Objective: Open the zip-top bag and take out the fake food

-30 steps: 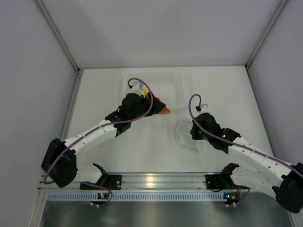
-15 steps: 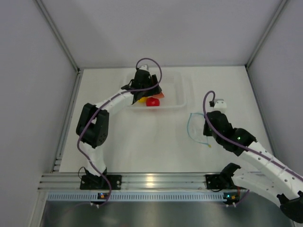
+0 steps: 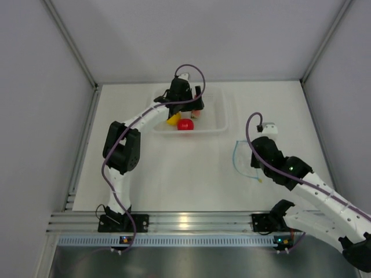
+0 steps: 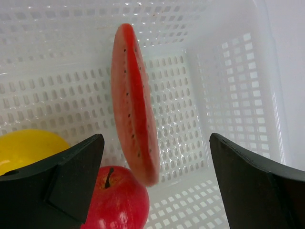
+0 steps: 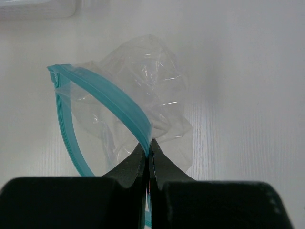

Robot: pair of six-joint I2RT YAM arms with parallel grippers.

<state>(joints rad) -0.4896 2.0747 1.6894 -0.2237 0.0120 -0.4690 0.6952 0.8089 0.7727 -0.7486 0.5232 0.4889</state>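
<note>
The zip-top bag (image 5: 143,86) is behaving as thin, floppy film: very light, slippery, crumpling rather than holding any shape. The teal zip strip (image 5: 112,98) is its only firm part, so that is looking like the sensible place to grip. The right hand (image 5: 148,151) is doing just that, clenched on the strip, with the bag's mouth gaping and its body sagging onto the white surface (image 5: 248,71), well apart from the basket (image 4: 238,95).

The fake food is sitting in that white perforated basket: a yellow fruit (image 4: 26,148), a red fruit (image 4: 119,200) and a flat red slice (image 4: 136,105) with dark seed marks (all probably hard, light plastic, and the round ones likely to roll). The left hand (image 4: 156,148) is hanging over them with its fingers spread wide, gripping nothing.

Whether the slice is resting on edge or dropping is not showing. The bag is looking empty, though its folds are blurring the view, and the hand is covering its near corner.
</note>
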